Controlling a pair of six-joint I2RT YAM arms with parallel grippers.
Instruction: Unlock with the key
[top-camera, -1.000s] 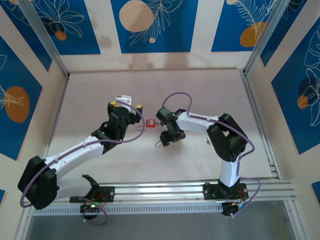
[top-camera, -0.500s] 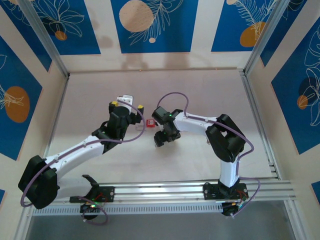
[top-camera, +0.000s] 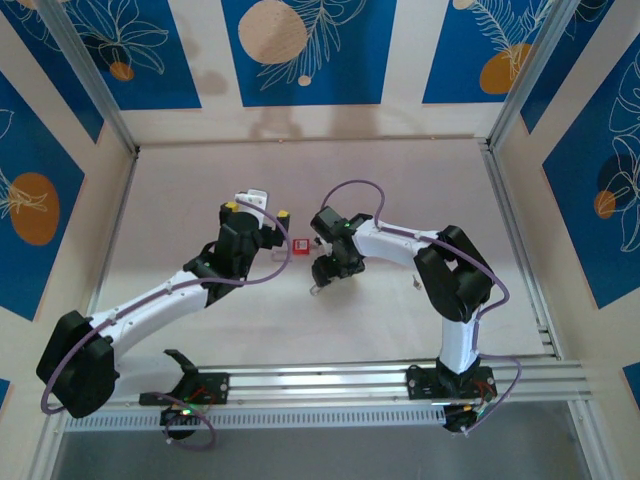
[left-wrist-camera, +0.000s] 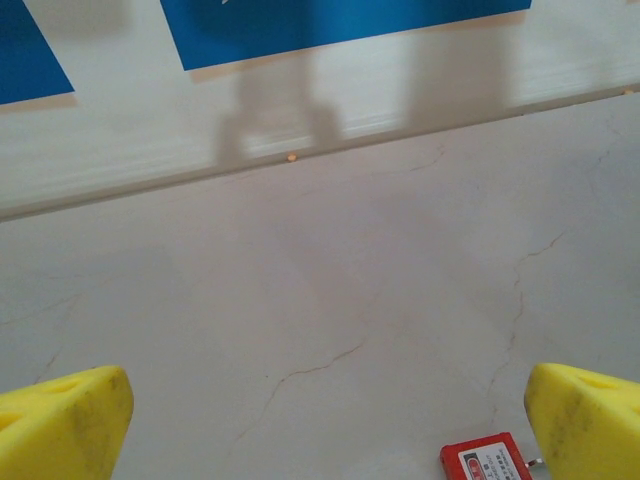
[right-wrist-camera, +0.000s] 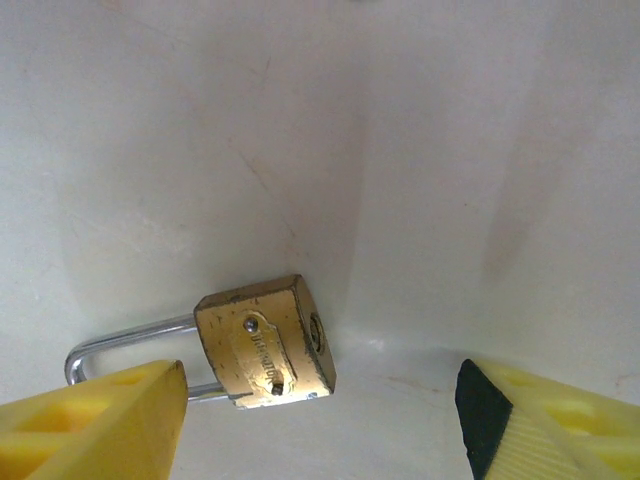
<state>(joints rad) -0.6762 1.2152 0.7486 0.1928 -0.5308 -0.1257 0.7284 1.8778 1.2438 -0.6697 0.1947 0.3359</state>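
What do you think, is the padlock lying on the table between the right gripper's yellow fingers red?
Not quite: the colour is wrong. The padlock lying on the table between the right gripper's yellow fingers is brass, not red. The right wrist view shows it.

Count on inspection. Padlocks: two, namely one brass padlock (right-wrist-camera: 265, 342) and one red padlock (left-wrist-camera: 489, 462). Robot arms: two, the left arm (top-camera: 150, 300) and the right arm (top-camera: 400, 243). Grippers: two, the left gripper (left-wrist-camera: 320, 420) and the right gripper (right-wrist-camera: 320, 420), each with two yellow fingers (left-wrist-camera: 70, 420) (four fingers in all).
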